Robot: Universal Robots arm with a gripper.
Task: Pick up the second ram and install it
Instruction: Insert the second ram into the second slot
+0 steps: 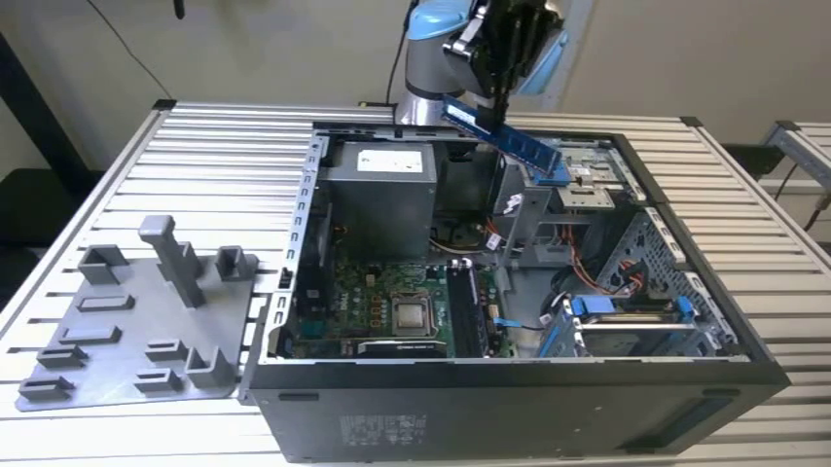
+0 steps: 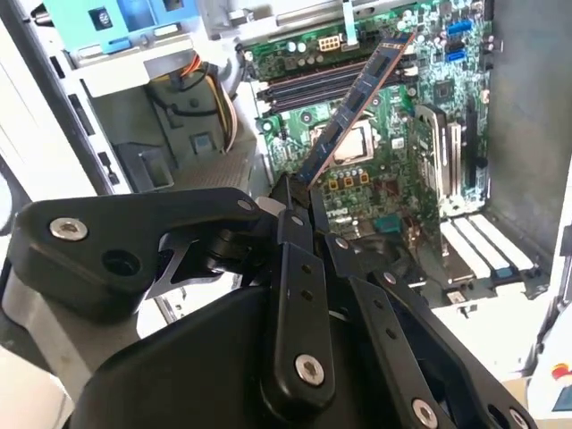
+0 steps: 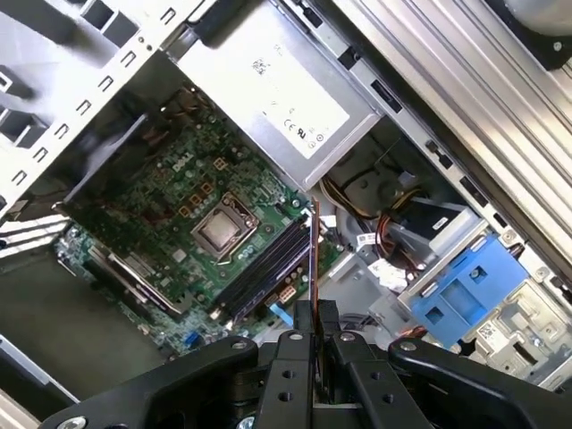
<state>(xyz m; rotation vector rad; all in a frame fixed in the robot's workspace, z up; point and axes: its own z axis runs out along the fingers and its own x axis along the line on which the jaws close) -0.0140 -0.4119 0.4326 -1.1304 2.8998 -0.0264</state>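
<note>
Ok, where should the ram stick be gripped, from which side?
Pinch the second ram across its flat faces near the upper long edge, coming from above: it is thin, and its lower edge should stay free. The tool holds it so, above the open case.

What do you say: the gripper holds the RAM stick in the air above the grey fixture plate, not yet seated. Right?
Not quite. The gripper holds the RAM stick in the air, not yet seated, but above the open computer case. The grey fixture plate lies to the exterior view's left, as that view shows.
</note>
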